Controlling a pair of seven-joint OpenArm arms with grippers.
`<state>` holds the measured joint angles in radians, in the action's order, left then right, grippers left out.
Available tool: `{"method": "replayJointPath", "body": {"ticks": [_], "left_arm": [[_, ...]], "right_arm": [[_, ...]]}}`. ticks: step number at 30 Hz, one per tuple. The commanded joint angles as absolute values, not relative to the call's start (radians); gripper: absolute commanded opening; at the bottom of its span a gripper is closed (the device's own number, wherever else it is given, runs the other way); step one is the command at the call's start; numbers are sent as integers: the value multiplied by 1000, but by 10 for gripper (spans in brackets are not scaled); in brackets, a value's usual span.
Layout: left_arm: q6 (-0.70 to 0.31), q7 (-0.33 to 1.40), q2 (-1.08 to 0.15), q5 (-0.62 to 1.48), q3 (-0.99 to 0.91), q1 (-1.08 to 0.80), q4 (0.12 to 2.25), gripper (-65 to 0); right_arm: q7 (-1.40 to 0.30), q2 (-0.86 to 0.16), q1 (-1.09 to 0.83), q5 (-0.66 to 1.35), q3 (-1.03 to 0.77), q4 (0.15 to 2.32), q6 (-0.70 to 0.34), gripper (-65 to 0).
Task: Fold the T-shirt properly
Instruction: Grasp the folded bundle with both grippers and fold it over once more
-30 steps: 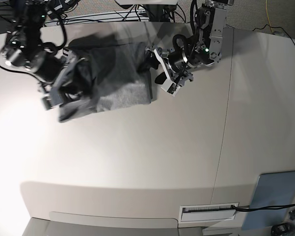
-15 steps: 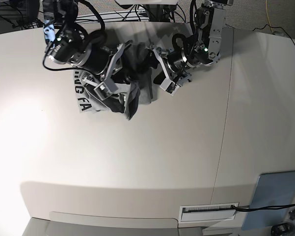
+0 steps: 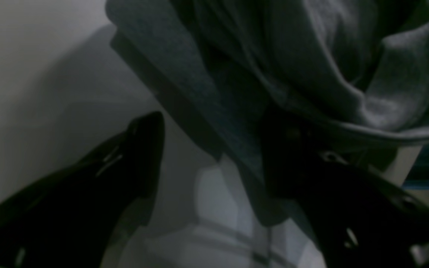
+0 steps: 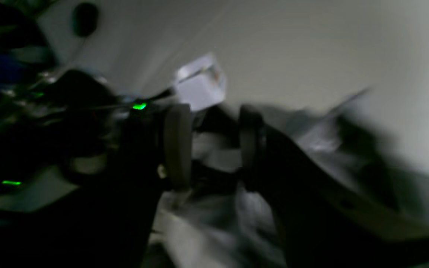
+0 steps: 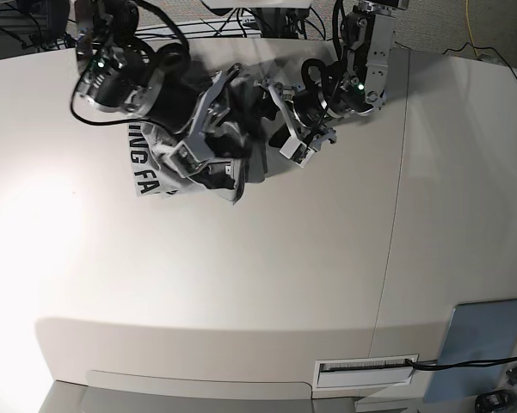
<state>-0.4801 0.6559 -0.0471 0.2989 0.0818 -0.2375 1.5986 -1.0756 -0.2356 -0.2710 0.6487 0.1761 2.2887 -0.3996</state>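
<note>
T-shirt [image 5: 198, 151] bunched at table's [image 5: 267, 284] 11 o'clock, lettering showing (partly). Your right gripper [image 5: 208, 165] part open over its cloth. Your left gripper [image 3: 214, 156] spread apart, shirt edge between jaws.

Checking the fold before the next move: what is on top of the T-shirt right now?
The right gripper sits over the bunched T-shirt, with black lettering showing at its left edge. The cloth beneath the arm is hidden, so the fold's shape cannot be judged.

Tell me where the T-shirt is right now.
In the base view the T-shirt lies bunched at the table's far left, under the right gripper and beside the left gripper.
</note>
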Motion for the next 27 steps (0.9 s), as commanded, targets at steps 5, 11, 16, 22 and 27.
{"method": "replayJointPath", "body": {"ticks": [5, 11, 16, 22, 27], "left_arm": [[-469, 709, -48, 265, 82, -244, 1597, -240], [-469, 707, -47, 265, 82, -244, 1597, -240], [-469, 709, -47, 265, 82, -244, 1597, -240], [-469, 709, -47, 265, 82, -244, 1597, -240], [-469, 707, -47, 265, 82, -244, 1597, -240]], "right_arm": [[-1172, -269, -316, 566, 102, 2343, -430, -434], [-1170, -310, -349, 495, 98, 2341, -394, -435], [-1166, -310, -349, 462, 99, 2334, -383, -435], [-1144, -310, -349, 473, 99, 2208, -387, -435], [-1135, -310, -349, 481, 99, 2187, -425, -587]]}}
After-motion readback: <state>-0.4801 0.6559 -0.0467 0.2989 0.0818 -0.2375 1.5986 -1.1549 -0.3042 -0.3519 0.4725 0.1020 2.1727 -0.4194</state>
